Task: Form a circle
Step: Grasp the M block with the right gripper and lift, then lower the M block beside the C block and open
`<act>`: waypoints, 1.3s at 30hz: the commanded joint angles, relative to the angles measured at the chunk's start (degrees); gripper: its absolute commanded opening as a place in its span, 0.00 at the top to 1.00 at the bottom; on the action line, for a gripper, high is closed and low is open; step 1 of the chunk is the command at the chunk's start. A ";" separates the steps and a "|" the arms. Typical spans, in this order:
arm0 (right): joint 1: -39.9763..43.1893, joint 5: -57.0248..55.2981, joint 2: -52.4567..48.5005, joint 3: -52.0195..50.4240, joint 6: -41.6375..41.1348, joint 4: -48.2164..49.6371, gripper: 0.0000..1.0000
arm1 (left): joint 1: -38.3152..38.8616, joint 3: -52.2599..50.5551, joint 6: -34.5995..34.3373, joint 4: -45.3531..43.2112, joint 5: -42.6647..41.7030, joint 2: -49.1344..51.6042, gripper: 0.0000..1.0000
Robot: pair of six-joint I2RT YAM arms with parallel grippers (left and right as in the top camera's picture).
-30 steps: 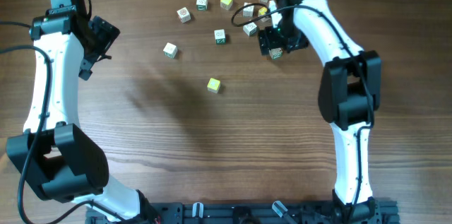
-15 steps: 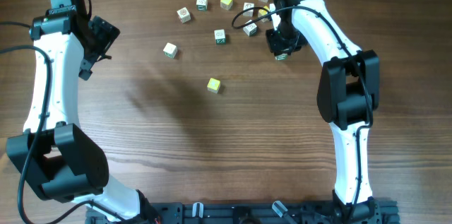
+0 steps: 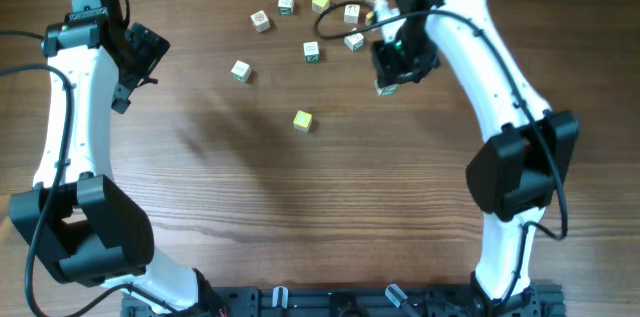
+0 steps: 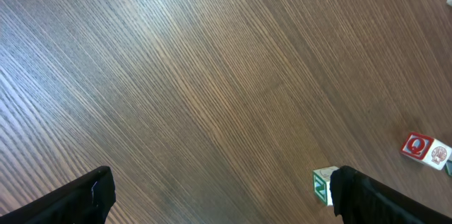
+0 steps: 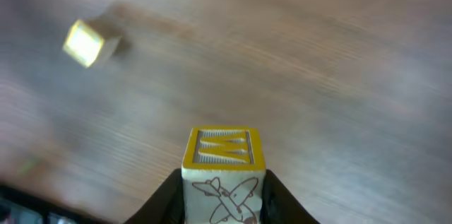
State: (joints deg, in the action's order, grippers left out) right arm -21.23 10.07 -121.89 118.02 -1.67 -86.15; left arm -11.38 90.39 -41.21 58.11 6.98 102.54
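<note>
The right gripper (image 5: 223,197) pinches a W cube (image 5: 222,162) by its sides, seemingly clear of the table (image 3: 300,207). The left gripper (image 4: 222,196) hangs spread and empty. No circle shows yet: the other cubes (image 3: 311,51) lie loose near the far edge, with one yellow cube (image 3: 303,119) apart toward the middle. Best to carry the W cube level, set it flat just beside a neighbour, and release only once it rests — a tilted drop could roll it.

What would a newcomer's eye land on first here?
The right gripper, just right of the table's centre, is shut on a yellow-edged W cube. Loose letter cubes scatter along the far edge, one yellow cube alone nearer the middle. The left gripper hangs open, far left.
</note>
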 commanded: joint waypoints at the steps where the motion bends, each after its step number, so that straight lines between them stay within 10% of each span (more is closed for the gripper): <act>1: -6.45 1.81 0.90 -1.07 -1.60 0.00 0.82 | -0.15 0.04 0.48 0.00 0.13 0.00 0.00; 23: -19.54 -5.64 0.90 -29.92 -1.40 33.59 0.76 | -0.15 0.04 0.48 0.02 0.13 0.00 0.00; 34: -19.52 -6.25 0.90 -29.92 -2.27 36.17 0.48 | -0.15 0.04 0.48 0.02 0.13 0.00 0.00; 39: -19.52 -6.21 0.90 -29.92 -6.03 35.01 0.67 | -0.15 0.04 0.48 0.00 0.13 0.00 0.00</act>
State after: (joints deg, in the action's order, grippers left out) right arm -40.73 4.60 -121.38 88.66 -5.17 -50.59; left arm -11.38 90.39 -41.21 58.11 6.98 102.54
